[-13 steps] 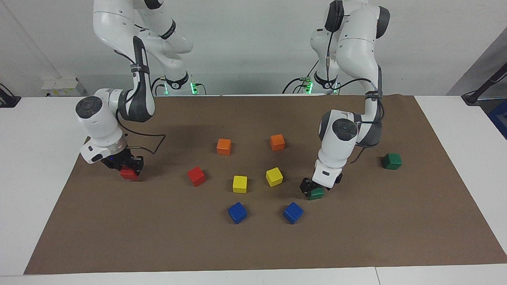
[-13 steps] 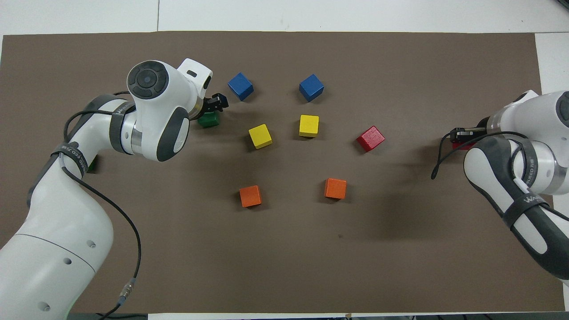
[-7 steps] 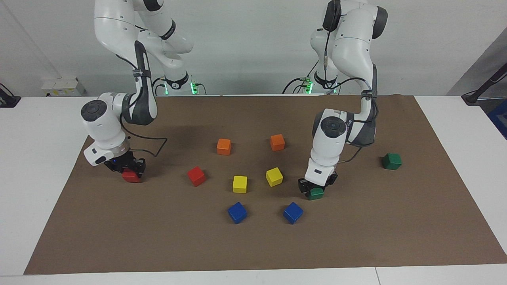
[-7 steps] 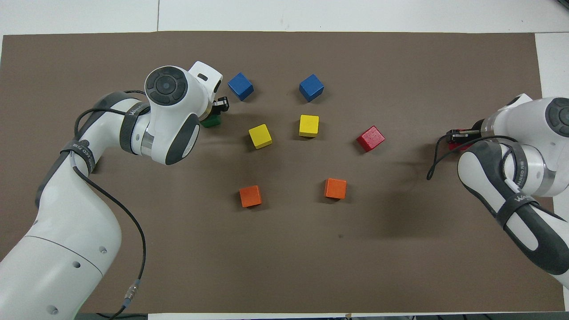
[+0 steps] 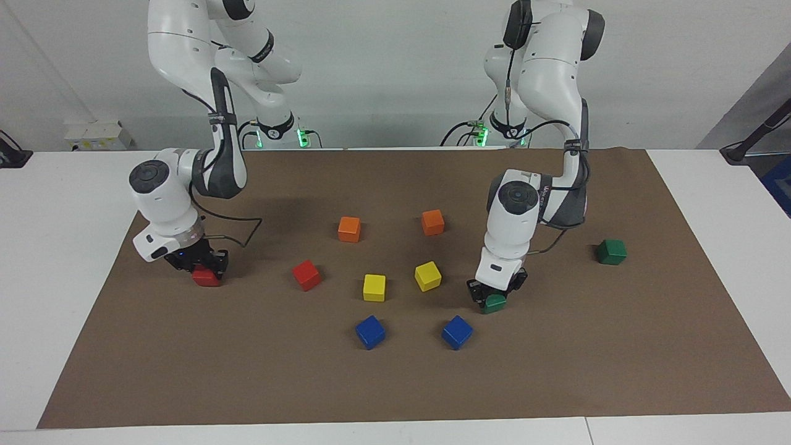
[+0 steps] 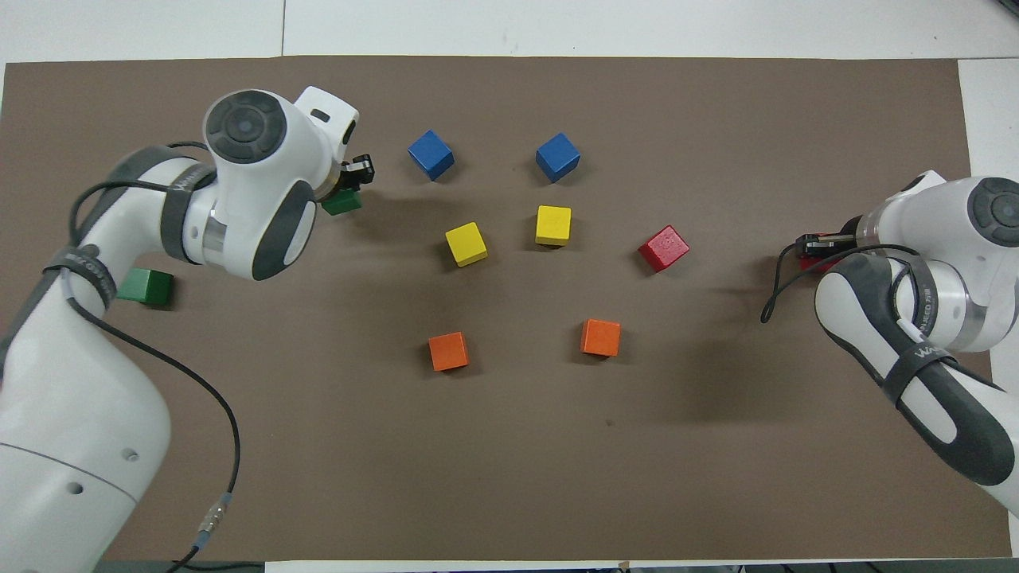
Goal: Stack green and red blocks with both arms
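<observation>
My left gripper (image 5: 492,295) (image 6: 350,185) is shut on a dark green block (image 5: 495,303) (image 6: 341,204), low at the mat beside a blue cube. I cannot tell whether this block still touches the mat. The other green block (image 5: 611,251) (image 6: 146,286) lies alone toward the left arm's end. My right gripper (image 5: 203,267) (image 6: 816,245) is shut on a red block (image 5: 207,278) (image 6: 812,262) near the mat's edge at the right arm's end; the gripper mostly hides it from overhead. A second red block (image 5: 306,275) (image 6: 663,247) lies free between that one and the yellow cubes.
A brown mat (image 5: 395,383) covers the table. In its middle lie two orange cubes (image 5: 349,228) (image 5: 432,222), two yellow cubes (image 5: 374,287) (image 5: 427,275) and two blue cubes (image 5: 370,332) (image 5: 457,332), the blue ones farthest from the robots.
My left gripper has closed on the green block and shifted with it toward the left arm's end, uncovering the other green block from overhead. My right arm has barely moved, still gripping its red block.
</observation>
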Tool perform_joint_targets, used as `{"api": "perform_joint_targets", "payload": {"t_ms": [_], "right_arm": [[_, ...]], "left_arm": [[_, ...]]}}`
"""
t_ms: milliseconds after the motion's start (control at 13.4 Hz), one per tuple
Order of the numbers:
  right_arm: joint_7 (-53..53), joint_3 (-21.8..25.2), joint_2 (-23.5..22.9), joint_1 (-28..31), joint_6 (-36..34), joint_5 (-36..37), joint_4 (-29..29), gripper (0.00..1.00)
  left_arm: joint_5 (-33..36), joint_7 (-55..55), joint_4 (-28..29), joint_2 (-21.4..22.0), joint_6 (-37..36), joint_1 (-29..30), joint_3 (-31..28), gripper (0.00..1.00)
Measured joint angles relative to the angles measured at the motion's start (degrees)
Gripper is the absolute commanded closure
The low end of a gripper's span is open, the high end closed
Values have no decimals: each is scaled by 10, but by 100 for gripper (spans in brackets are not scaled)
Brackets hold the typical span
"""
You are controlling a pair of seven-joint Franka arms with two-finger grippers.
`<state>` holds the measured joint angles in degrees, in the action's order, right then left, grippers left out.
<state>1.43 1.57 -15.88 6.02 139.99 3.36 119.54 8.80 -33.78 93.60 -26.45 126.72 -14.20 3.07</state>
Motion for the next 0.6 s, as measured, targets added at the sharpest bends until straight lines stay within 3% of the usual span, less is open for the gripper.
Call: {"api": "perform_joint_targets", "payload": {"t_ms": [74, 298, 596], "right_arm": [[2, 0, 0, 2, 2, 0, 2, 0], [44, 0, 0, 17, 42, 0, 16, 0], [68, 0, 3, 24, 44, 0, 17, 0]], "left_arm": [[-15, 49, 0, 20, -28, 22, 0, 100], [-41, 246, 3, 75, -110, 103, -2, 100], [-70, 521, 57, 122, -129, 225, -3, 100]]}}
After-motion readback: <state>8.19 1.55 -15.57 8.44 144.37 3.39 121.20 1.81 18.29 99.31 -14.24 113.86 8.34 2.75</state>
